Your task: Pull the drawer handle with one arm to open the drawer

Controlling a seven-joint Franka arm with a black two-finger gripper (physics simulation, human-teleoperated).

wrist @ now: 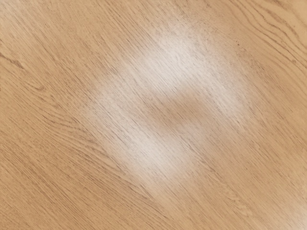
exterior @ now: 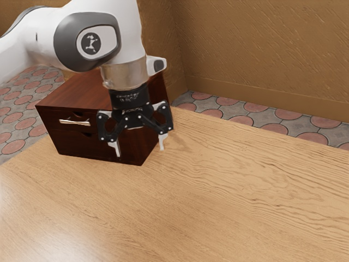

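Note:
A dark wooden drawer box stands on the table at the exterior view's left. On its front face a pale metal handle lies horizontal across the upper drawer. My gripper hangs open just above the table, in front of the box's right corner and to the right of the handle, with nothing between its fingers. The drawer front looks flush with the box. Straight below my hand lies bare wood table with a soft shadow and glare patch.
The light wooden table stretches wide to the exterior view's right and front. Past its far edge a tiled floor meets a brown wall. My white arm comes in over the box.

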